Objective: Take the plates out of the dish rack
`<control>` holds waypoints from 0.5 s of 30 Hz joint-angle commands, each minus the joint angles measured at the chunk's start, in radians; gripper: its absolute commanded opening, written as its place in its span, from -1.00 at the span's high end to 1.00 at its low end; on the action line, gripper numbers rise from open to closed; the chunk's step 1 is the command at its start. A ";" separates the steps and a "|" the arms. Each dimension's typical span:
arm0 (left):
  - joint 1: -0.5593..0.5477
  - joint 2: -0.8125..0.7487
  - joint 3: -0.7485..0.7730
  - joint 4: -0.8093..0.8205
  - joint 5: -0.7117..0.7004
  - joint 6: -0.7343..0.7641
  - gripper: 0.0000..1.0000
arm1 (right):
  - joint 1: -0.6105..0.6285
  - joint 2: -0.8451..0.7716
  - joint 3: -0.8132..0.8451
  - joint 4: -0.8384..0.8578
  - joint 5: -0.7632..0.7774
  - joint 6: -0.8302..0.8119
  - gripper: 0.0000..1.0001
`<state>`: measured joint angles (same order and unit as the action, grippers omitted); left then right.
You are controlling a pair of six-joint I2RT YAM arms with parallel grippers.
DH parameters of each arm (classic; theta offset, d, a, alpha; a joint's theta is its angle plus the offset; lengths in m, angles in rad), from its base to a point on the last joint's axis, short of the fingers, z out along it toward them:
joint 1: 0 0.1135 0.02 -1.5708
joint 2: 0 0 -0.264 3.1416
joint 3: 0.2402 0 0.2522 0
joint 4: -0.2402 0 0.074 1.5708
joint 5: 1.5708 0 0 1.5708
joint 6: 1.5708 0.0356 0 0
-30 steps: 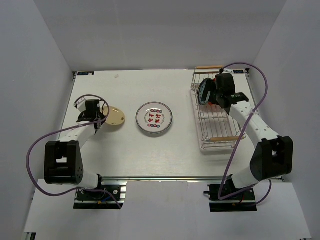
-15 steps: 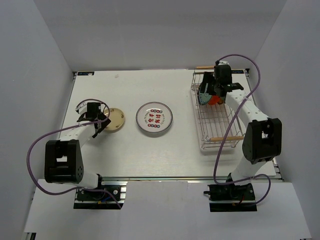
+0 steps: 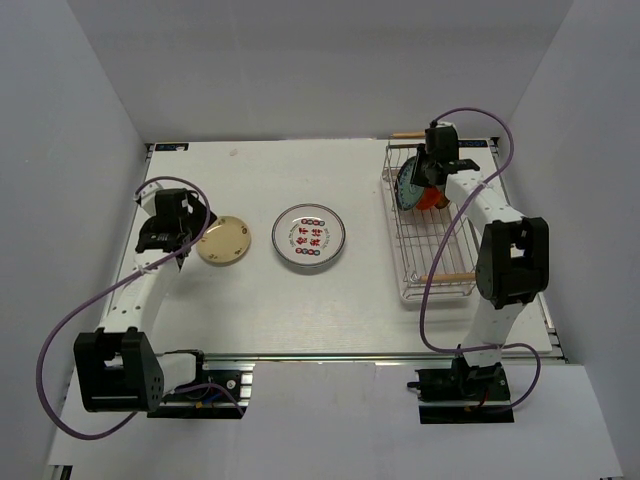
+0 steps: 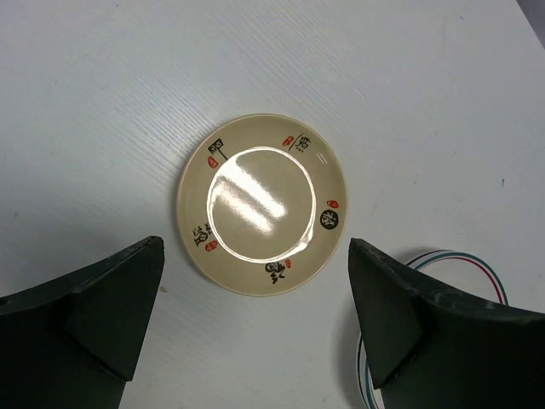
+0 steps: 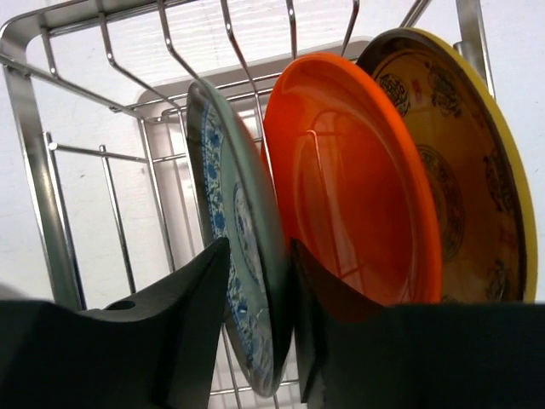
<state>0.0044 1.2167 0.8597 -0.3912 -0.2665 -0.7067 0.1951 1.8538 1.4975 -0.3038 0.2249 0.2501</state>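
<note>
A cream plate (image 4: pixel 261 203) (image 3: pixel 225 241) lies flat on the white table, and my left gripper (image 4: pixel 255 256) (image 3: pixel 190 228) hovers open above its near edge, holding nothing. To its right lies a white plate (image 3: pixel 309 238) with coloured marks. In the dish rack (image 3: pixel 440 250) (image 5: pixel 34 170) three plates stand on edge: a teal plate (image 5: pixel 243 213) (image 3: pixel 405 185) with blue pattern, a red-orange plate (image 5: pixel 358 187) (image 3: pixel 428 198) and a yellow-brown patterned plate (image 5: pixel 460 153). My right gripper (image 5: pixel 260 256) (image 3: pixel 425 180) is shut on the teal plate's rim, one finger on each face.
The rack stands at the table's right edge with wooden rod handles at the far end (image 3: pixel 418 134) and near end (image 3: pixel 447 277). Grey walls enclose the table on three sides. A purple cable (image 4: pixel 460 260) loops beside my left gripper.
My left gripper opened, let go of the cream plate and drew back up and left. My right gripper moved down over the teal plate and closed on its rim.
</note>
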 commanded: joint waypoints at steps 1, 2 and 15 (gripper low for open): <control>-0.001 -0.032 0.036 -0.032 -0.013 0.010 -0.96 | -0.006 0.001 0.055 0.026 0.034 -0.012 0.29; -0.001 -0.039 0.039 -0.032 -0.011 0.013 -0.96 | -0.006 -0.002 0.055 0.026 0.040 -0.021 0.34; -0.001 -0.077 0.073 -0.014 0.095 0.052 -0.96 | -0.011 -0.139 0.073 -0.014 0.091 -0.100 0.96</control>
<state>0.0044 1.1858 0.8989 -0.4107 -0.2295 -0.6727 0.1963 1.8236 1.5093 -0.3256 0.2638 0.1699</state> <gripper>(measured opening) 0.981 0.176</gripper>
